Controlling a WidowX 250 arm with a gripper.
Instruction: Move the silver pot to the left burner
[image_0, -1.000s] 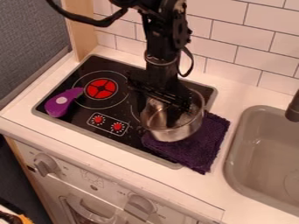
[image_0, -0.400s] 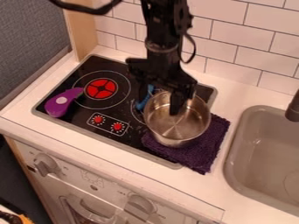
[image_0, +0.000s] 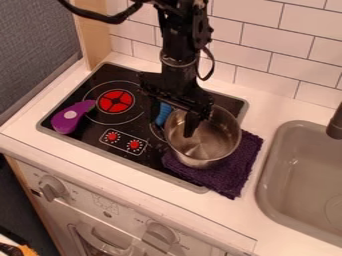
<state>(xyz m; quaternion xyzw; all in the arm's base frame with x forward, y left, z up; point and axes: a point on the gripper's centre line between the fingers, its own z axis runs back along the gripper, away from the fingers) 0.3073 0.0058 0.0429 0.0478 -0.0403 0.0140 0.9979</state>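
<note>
Silver pot (image_0: 212, 142) — partly on cloth (image_0: 232, 172) (purple)

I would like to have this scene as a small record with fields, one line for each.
pot: silver pot, at the stove's right side, overlapping the purple cloth
target: left burner, red centre, pot not on it
gripper: gripper at the pot's left rim, fingers apart, one reaching inside the pot
blue item: blue item beside the pot's left rim, identity unclear
toy: purple eggplant, left end of the stove
right side: grey sink
</note>
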